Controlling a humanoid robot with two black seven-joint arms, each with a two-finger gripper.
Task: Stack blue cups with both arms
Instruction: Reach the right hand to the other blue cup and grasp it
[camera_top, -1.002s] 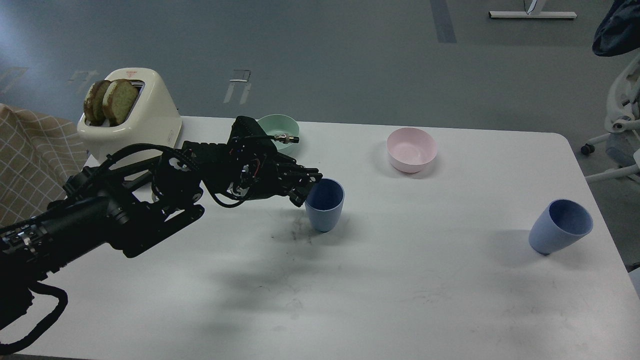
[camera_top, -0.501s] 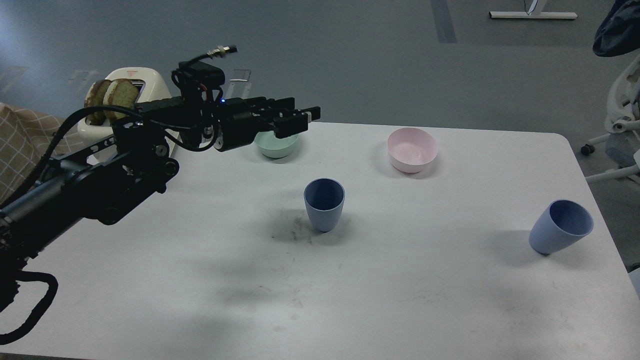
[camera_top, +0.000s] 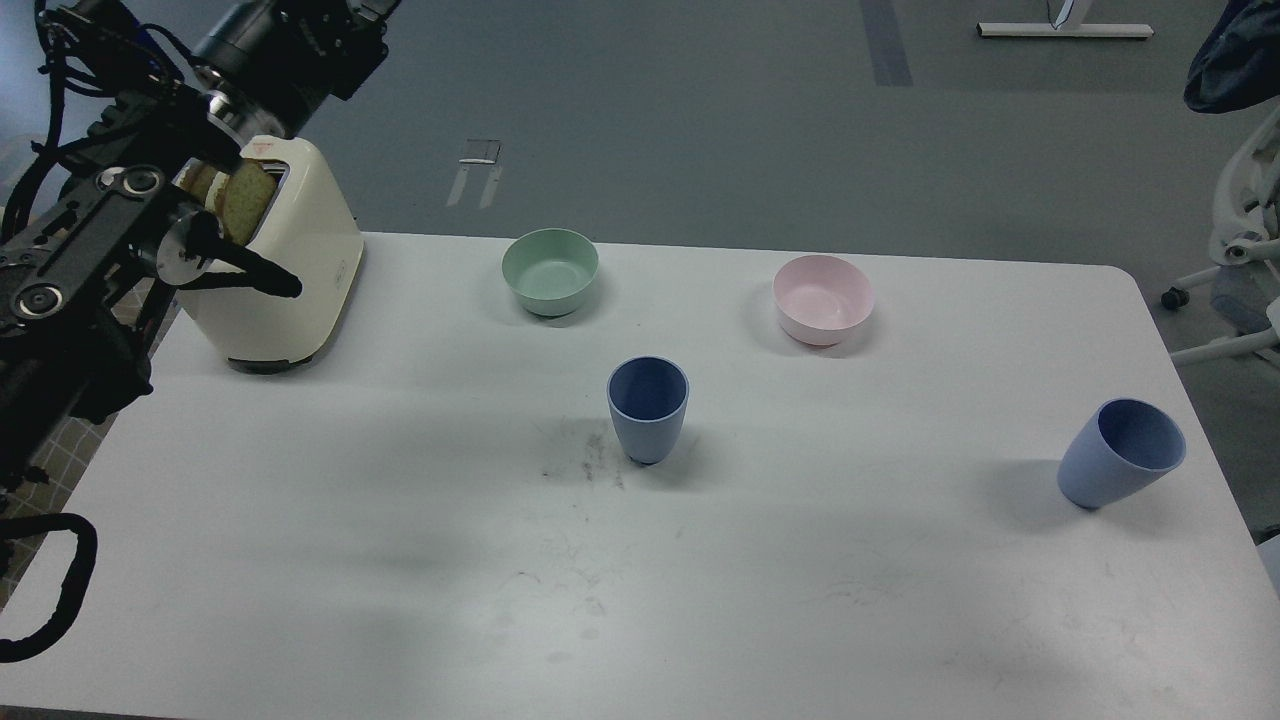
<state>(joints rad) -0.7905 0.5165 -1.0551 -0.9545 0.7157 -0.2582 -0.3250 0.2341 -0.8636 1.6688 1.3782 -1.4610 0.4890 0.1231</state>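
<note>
One blue cup (camera_top: 648, 409) stands upright mid-table (camera_top: 400, 500), just in front of and between the green bowl (camera_top: 550, 271) and pink bowl (camera_top: 823, 299). The second cup (camera_top: 1120, 453) stands far right of it. The left arm (camera_top: 110, 200) rises beside the toaster (camera_top: 280, 260), well left of the first cup; its gripper runs out of view, its state unknown.

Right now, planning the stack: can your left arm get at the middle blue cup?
Probably yes: the middle blue cup stands upright with bare table on its left side, nothing between.
</note>
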